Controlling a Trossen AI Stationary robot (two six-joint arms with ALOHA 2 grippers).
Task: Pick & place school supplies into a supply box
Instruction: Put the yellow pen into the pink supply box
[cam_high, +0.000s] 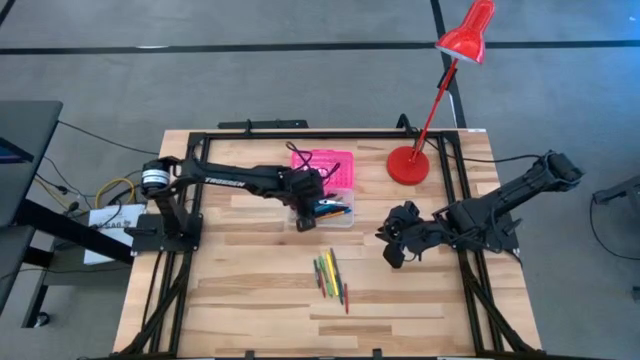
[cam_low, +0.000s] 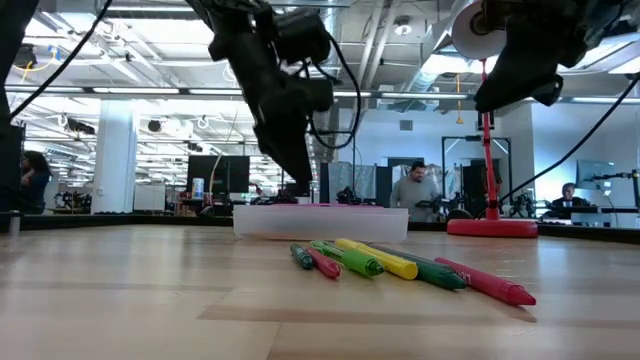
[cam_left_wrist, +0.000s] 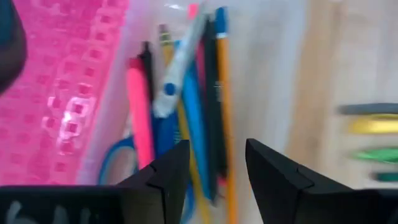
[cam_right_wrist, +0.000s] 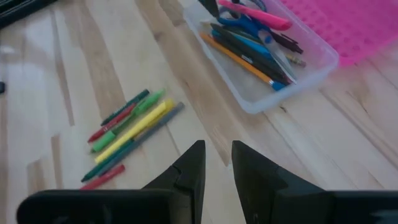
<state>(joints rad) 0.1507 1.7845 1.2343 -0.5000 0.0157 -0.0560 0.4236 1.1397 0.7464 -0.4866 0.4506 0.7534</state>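
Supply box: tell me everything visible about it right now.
The supply box is a small clear plastic tray with a bright pink gridded lid hinged open flat behind it. It sits upright on the wooden table, mid-back, holding pens, pencils, a pink marker and blue-handled scissors. The left gripper hovers over it, jaws apart.

Bright even overhead light, left wrist view blurred

left gripper (cam_left_wrist: 214, 168) jaws parted; right gripper (cam_right_wrist: 216, 163) raised
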